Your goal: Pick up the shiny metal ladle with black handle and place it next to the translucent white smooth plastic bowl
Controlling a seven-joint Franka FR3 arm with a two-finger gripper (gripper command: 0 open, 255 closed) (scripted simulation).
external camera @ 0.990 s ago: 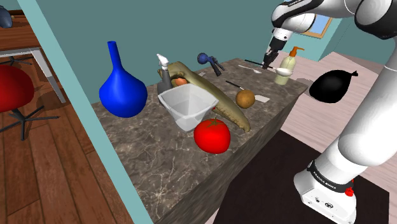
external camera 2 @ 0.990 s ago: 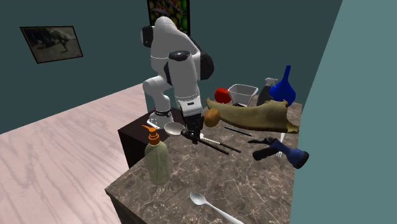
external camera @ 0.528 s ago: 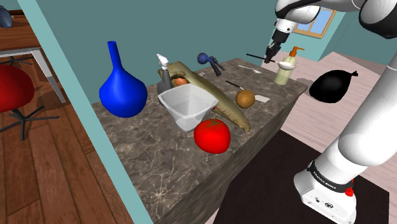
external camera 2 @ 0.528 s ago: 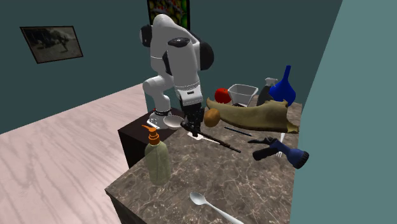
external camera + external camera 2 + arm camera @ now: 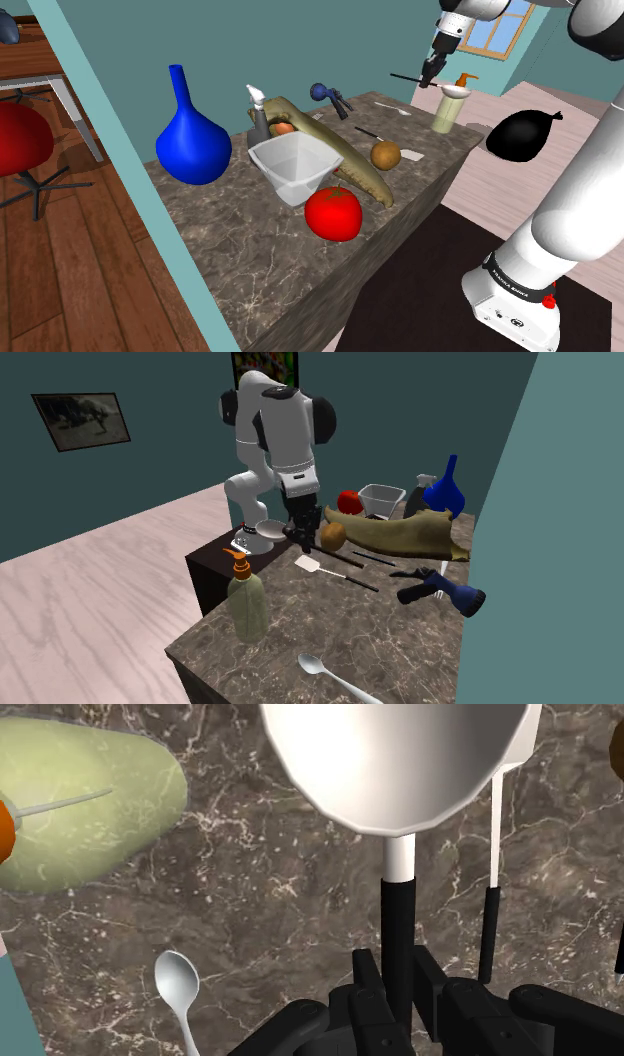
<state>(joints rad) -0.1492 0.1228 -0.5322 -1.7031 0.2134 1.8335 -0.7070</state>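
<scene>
The dark marbled stone counter (image 5: pixel 240 240) was crowded, and the white Franka arm (image 5: pixel 580 200) reached from its stand over the far end. Toward the shoulder view's left stood a blue long-necked vase (image 5: pixel 190 135). A long tan-olive slab-like thing (image 5: pixel 345 165) ran along the middle, with the white, angular, smooth-sided bowl (image 5: pixel 292 167) just beside it and a red round fruit (image 5: pixel 333 213) close in front of the bowl. A pale green soap bottle with an orange pump (image 5: pixel 247 602) stood at the far end. Above that end the all-black gripper (image 5: pixel 398 974) hung in the air, its fingers clamped on the black handle of the ladle with a pale grey round cup (image 5: pixel 395 759). They gripped close to the cup, so most of the handle stuck out sideways. The ladle was clear of the counter and well apart from the bowl. Below it lay a white-bladed spatula with a thin black handle (image 5: pixel 335 570) and a small grey spoon (image 5: pixel 178 989). The likely trouble lay in the carry and the set-down. Held off-centre, the ladle could pivot or slip between the fingers on a fast swing. Its free handle could clip the soap bottle's pump or the tan-olive thing if carried low. The bare counter beside the bowl looked wide, but a careless descent might nudge the bowl or roll the fruit off the edge.
</scene>
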